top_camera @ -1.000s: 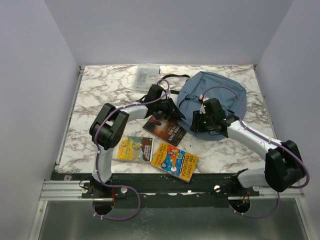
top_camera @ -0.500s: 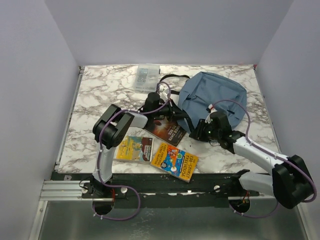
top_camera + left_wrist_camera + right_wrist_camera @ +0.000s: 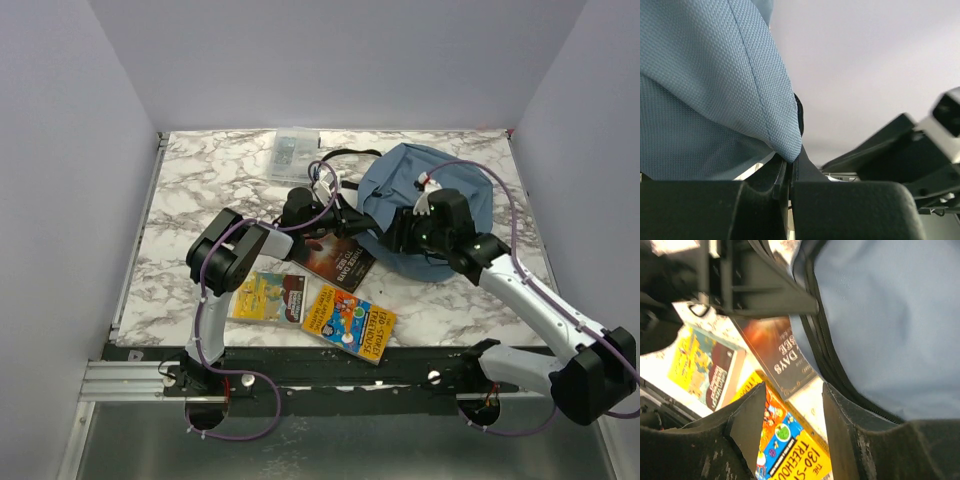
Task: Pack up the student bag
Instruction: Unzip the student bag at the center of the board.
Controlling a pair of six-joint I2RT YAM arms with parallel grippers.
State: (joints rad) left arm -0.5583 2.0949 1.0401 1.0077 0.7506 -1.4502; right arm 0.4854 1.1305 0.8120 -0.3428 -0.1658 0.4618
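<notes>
student bag (image 3: 388, 182) back right; box (image 3: 293, 155) left of it; three books (image 3: 340, 258) in front-left, near edge.

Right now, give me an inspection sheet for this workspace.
Surface: marble table, no damage seen.
Job's things: bag at far right.
Clutter: three books left of and in front of the bag; clear box at far edge.
Grippers: left gripper shut on bag fabric; right gripper open, holding nothing, over the bag's near edge.
Cables: purple cables loop along both arms.
Surroundings: plain walls; nothing else seen.
</notes>
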